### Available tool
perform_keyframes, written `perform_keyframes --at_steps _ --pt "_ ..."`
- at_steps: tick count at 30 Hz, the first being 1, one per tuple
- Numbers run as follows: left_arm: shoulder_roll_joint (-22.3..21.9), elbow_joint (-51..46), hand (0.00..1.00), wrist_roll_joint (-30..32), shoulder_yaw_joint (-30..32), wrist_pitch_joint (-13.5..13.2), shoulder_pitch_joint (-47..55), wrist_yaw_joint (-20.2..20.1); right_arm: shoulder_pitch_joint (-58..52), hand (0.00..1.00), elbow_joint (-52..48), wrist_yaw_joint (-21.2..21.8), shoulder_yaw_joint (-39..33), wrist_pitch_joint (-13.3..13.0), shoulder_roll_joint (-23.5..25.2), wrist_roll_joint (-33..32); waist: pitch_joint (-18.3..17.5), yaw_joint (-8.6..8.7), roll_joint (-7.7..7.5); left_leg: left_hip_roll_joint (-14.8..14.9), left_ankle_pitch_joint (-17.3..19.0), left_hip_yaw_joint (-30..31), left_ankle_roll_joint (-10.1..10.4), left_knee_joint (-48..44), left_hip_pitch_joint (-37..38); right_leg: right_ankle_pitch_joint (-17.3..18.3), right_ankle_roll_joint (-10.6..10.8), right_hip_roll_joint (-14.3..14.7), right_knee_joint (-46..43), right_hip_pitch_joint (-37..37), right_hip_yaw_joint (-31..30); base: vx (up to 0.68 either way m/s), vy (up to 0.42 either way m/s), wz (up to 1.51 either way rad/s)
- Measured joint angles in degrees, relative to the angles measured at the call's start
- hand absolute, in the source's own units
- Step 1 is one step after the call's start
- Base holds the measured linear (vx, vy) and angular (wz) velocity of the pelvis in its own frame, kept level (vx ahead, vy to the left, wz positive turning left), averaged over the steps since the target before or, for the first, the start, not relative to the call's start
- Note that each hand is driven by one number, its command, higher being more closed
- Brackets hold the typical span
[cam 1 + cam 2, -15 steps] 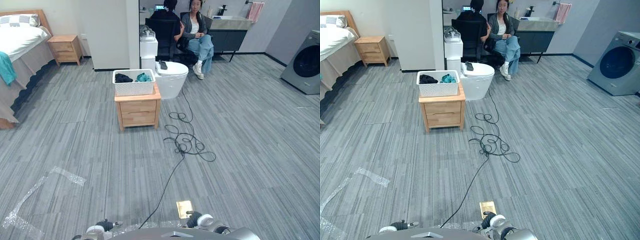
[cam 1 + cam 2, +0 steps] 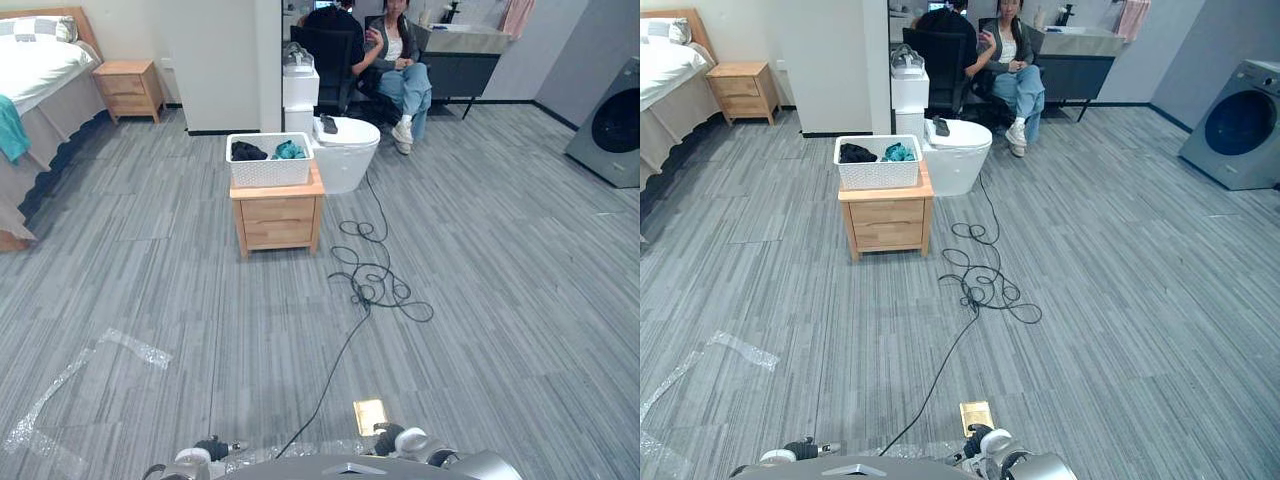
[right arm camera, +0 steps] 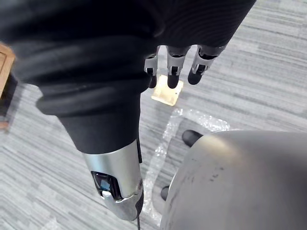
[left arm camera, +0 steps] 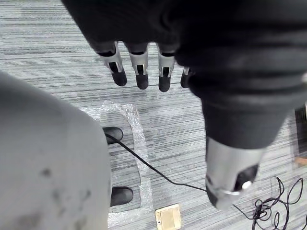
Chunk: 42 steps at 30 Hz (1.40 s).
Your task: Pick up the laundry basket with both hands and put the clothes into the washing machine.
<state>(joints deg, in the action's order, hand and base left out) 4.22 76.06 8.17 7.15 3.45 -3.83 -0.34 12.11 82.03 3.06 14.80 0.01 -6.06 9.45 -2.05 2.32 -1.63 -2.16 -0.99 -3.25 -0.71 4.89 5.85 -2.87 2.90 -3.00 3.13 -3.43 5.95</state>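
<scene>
You are viewing both hands hanging at the robot's sides, well apart from the work.

1. Left hand: its fingers are hanging straight and relaxed, pointing at the floor. It is grasping nothing.
2. Right hand: its fingers are hanging released in the same way, and it is holding nothing. A brass plate is lying on the floor past its fingertips.
3. Basket: it is sitting on a wooden stand, far ahead of both hands and nearer the left hand's side. Neither hand is touching it.
4. Clothes: a dark piece and a teal piece are lying inside the basket.
5. Washer: it is standing far ahead and well to the right of the right hand, with its round door facing the room.
6. A toilet is standing just beside the stand, on the right hand's side. A person is sitting beyond it.
</scene>
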Motion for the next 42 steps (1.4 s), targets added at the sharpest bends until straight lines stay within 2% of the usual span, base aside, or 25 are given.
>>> perform_keyframes --at_steps 14,19,23,25,26,27,28,29,30,32,33,34,35,36,37,39,40,41,42 --pt "0.0 0.0 0.0 0.0 -0.5 0.0 0.0 0.0 -0.2 0.0 0.0 0.0 -2.6 0.2 -0.1 0.0 0.3 0.14 -0.07 -0.4 0.8 -0.4 -0.5 0.0 0.0 0.6 0.8 -0.4 0.0 0.1 -0.3 -0.03 -0.006 -0.01" --pt "0.1 0.0 0.0 0.0 -0.4 0.0 -0.2 0.0 0.3 0.0 0.0 0.0 -2.7 0.2 -0.1 0.0 1.3 -0.11 -0.13 -0.5 1.5 -2.2 -0.7 0.0 0.2 0.5 0.7 -0.3 0.0 0.8 -2.2 0.02 0.004 -0.19" --pt "0.1 0.0 0.0 0.0 -0.5 0.4 -0.6 0.0 0.2 0.0 0.0 0.0 -9.1 0.4 -0.1 0.0 2.7 0.03 -0.2 -0.8 1.6 -2.6 -0.6 -0.4 0.5 0.4 0.7 -0.6 -0.8 1.3 -2.2 0.04 0.004 -0.05" --pt "-0.1 0.0 0.0 0.0 -0.4 0.4 -1.0 0.0 0.3 0.0 -0.1 0.0 -14.7 0.4 -0.4 -0.2 4.5 0.31 0.46 -0.4 1.7 -1.4 -0.7 -0.4 1.4 2.4 0.4 -0.6 -7.0 2.6 -1.7 -0.03 -0.001 0.16" --pt "-0.4 -0.1 0.0 -0.1 -0.3 0.3 -1.0 0.0 0.5 0.0 -0.1 -0.1 -18.2 0.3 -0.9 -0.3 5.5 0.52 1.2 -0.2 3.1 -0.9 -2.3 -0.4 2.3 5.2 -0.7 -0.6 -17.2 6.6 -1.7 -0.08 0.01 0.17" --pt "-0.4 -0.2 0.0 -0.7 0.3 0.2 -1.0 -0.1 0.5 0.0 -0.5 -0.2 -22.5 0.2 -1.2 -1.4 6.2 0.4 1.88 0.0 4.1 -0.7 -3.1 -1.3 2.3 7.2 -4.3 -0.8 -31.9 13.3 -2.6 -0.08 0.001 0.17" --pt "-0.3 -0.3 0.0 -1.3 0.6 0.2 -0.8 -0.1 0.4 0.0 -1.2 -0.2 -23.7 0.2 -1.2 -2.5 6.4 0.43 1.66 0.0 4.5 -0.5 -3.3 -2.2 2.2 7.6 -5.2 -0.9 -39.9 16.7 -3.6 -0.03 -0.007 0.34" --pt "0.1 -0.4 0.0 -2.0 0.7 0.3 -0.6 -0.2 0.0 0.0 -2.9 -0.3 -26.4 0.0 -1.1 -3.2 6.9 1.39 1.31 0.4 5.6 0.3 -3.6 -3.8 3.1 8.6 -4.2 -0.8 -50.4 20.5 -4.1 0.03 -0.015 0.42" --pt "0.1 -0.6 0.0 -2.6 0.8 0.3 -0.6 0.0 -0.4 0.0 -2.8 -0.5 -28.8 0.1 -1.1 -3.3 7.2 1.36 1.28 1.0 6.1 0.2 -3.5 -3.8 4.5 9.7 -3.6 -0.9 -52.2 21.0 -3.5 0.1 0.008 0.33" --pt "0.0 -1.2 0.0 -2.8 2.0 0.3 -0.6 0.1 -0.8 0.0 -2.8 -0.6 -30.9 0.1 -1.0 -3.6 7.2 1.0 1.23 1.7 7.1 -0.6 -3.1 -3.6 6.3 11.6 -2.9 -1.0 -46.5 21.4 -2.5 0.14 0.012 -0.13" --pt "-0.3 -1.3 0.0 -2.8 3.5 0.4 -0.6 0.1 -0.7 0.0 -2.9 -0.6 -29.9 0.1 -1.0 -3.7 7.2 0.98 1.25 2.1 8.1 -1.5 -2.5 -3.7 7.2 11.5 -2.7 -0.9 -39.1 21.6 -1.2 0.21 -0.022 -0.47" --pt "-0.6 -1.2 0.0 -2.7 4.7 0.7 -0.7 0.1 -0.2 0.0 -2.9 -0.6 -26.2 0.1 -1.4 -4.7 7.3 1.18 1.4 2.9 9.3 -2.4 -1.8 -3.8 8.0 10.8 -2.7 -1.0 -31.2 21.6 1.4 0.31 -0.069 -0.52" --pt "-1.0 -1.2 0.0 -2.5 5.5 0.9 -0.8 0.1 0.0 0.0 -2.9 -0.6 -24.6 0.2 -1.5 -4.9 7.3 1.18 1.49 3.4 10.0 -3.0 -1.5 -3.8 8.4 10.0 -3.0 -0.9 -27.5 21.7 2.9 0.27 -0.084 -0.51" --pt "-1.5 -1.3 0.0 -2.3 7.0 1.1 -1.1 0.1 0.3 0.0 -2.9 -0.7 -20.9 0.2 -1.8 -5.3 7.4 1.13 1.46 4.2 11.6 -3.9 -0.6 -3.8 9.1 8.1 -2.8 -0.7 -21.2 21.6 4.7 0.44 -0.173 -0.42" --pt "-2.0 -1.3 0.0 -2.4 8.7 1.2 -1.8 0.0 1.0 0.0 -2.9 -0.9 -14.1 0.1 -2.5 -5.6 7.5 1.19 1.35 5.1 14.3 -4.5 -0.3 -4.5 10.6 7.6 -3.0 -0.6 -19.8 21.9 3.6 0.41 -0.171 -0.28" --pt "-2.4 -1.2 0.0 -2.4 7.6 1.3 -2.1 0.0 1.6 0.0 -2.8 -0.9 -6.4 0.2 -3.6 -5.5 7.2 1.66 1.76 6.4 17.0 -4.0 -0.6 -6.5 11.2 8.0 -3.0 -0.4 -22.8 22.2 1.8 0.52 -0.208 0.29" --pt "-3.4 -0.8 0.0 -2.4 6.8 1.2 -1.7 -0.1 0.7 0.0 -2.3 -1.0 -4.8 0.7 -3.8 -4.7 5.7 2.36 2.21 8.8 20.2 -3.0 0.2 -12.4 10.2 7.6 -2.1 0.4 -22.5 19.3 2.1 0.61 -0.221 0.73" --pt "-3.9 -0.8 0.0 -2.3 7.0 1.3 -2.1 -0.1 0.3 0.0 -2.2 -1.0 -7.7 1.1 -3.9 -4.5 6.0 2.4 2.86 10.7 21.1 -3.4 0.8 -20.3 6.7 9.4 -3.5 0.7 -24.0 19.0 3.1 0.71 -0.322 1.08" --pt "-4.9 -1.5 0.0 -2.4 8.9 1.3 -2.7 -0.4 -0.5 0.0 -2.4 -0.9 -18.2 1.6 -3.8 -4.5 6.1 2.56 3.17 13.0 18.3 -2.6 0.2 -38.2 -1.4 10.4 -6.4 0.6 -25.3 17.3 5.6 0.45 -0.254 0.78"
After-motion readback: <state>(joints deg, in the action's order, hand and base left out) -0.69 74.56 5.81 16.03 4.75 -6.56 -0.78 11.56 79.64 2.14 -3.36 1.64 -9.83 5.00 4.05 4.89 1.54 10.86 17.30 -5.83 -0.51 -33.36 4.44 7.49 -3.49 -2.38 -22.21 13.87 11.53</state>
